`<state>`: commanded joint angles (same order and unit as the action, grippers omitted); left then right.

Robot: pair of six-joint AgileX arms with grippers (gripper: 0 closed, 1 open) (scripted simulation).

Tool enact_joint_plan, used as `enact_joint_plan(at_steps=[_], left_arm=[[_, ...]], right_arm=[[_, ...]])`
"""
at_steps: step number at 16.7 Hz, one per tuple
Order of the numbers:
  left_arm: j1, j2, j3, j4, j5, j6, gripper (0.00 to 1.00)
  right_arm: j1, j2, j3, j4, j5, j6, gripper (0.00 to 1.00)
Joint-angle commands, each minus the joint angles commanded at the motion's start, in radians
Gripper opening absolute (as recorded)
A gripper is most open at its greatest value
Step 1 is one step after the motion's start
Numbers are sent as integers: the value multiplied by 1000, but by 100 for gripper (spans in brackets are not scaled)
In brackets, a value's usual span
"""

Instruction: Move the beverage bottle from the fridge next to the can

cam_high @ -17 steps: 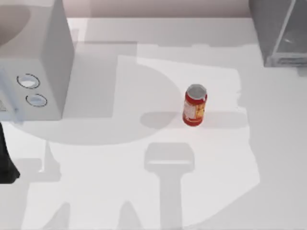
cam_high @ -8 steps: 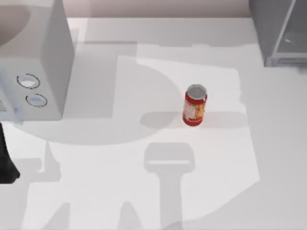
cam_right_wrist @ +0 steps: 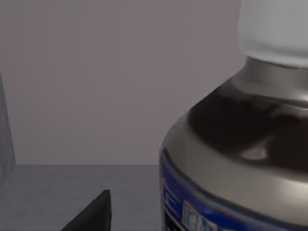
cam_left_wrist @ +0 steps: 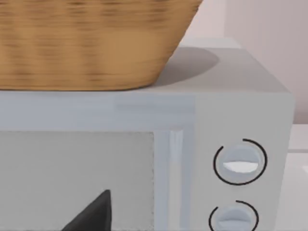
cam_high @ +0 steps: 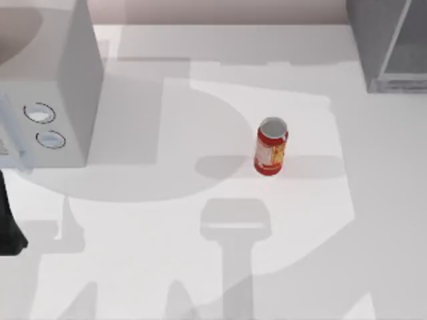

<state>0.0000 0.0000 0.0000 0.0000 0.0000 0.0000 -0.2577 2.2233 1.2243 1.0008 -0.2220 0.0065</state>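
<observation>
The red can (cam_high: 271, 147) stands upright near the middle of the table. At the table's far right corner stands the grey fridge (cam_high: 390, 47). In the right wrist view the beverage bottle (cam_right_wrist: 240, 159) looms very close, with brown liquid, a white cap (cam_right_wrist: 274, 29) and a blue label band, against grey inner walls. A dark part of my right gripper (cam_right_wrist: 94, 214) shows just beside the bottle; whether it touches it I cannot tell. My left arm (cam_high: 7, 227) stays at the table's left edge, its gripper (cam_left_wrist: 94, 216) facing the white box.
A white box with two round dials (cam_high: 43, 100) stands at the far left, and the left wrist view shows a wicker basket (cam_left_wrist: 91, 43) on top of it. Bare table lies all around the can.
A shadow has spread over the table's near right part. The can and my left arm have not moved.
</observation>
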Motion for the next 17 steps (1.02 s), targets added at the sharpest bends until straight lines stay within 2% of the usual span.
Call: enact_joint_plan(at_steps=[4,17], left_arm=[[0,0,0,0,0,0,100],[0,0,0,0,0,0,100]], right_arm=[[1,5,9,-5,1,0,100],[1,5,9,-5,1,0,2]])
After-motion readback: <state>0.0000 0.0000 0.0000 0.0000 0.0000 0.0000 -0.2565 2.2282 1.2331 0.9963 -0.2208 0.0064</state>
